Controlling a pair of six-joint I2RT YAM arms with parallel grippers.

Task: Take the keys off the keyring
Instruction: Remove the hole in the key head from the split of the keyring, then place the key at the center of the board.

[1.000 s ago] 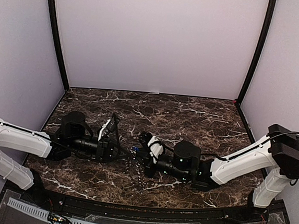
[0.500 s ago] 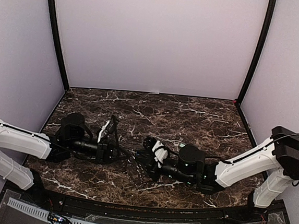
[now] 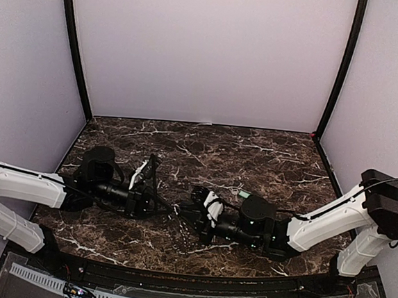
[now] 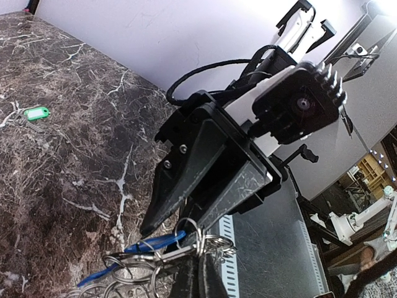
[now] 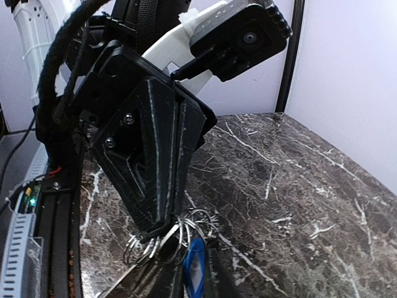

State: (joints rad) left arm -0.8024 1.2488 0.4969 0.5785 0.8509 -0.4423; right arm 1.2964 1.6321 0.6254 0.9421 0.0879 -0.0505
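Keyring (image 5: pixel 196 222) pinched by left hand (image 5: pixel 154 228); green key (image 4: pixel 35 113) apart.

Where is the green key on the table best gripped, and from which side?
Probably the green key is best taken across the long edges of its head, from straight above: it lies flat on the table, and its head is oblong.

No legible text, label, brand or number anywhere.

Both arms low, angled inward; left hand (image 3: pixel 169 207) pinched shut, right hand (image 3: pixel 187 215) tip-to-tip.
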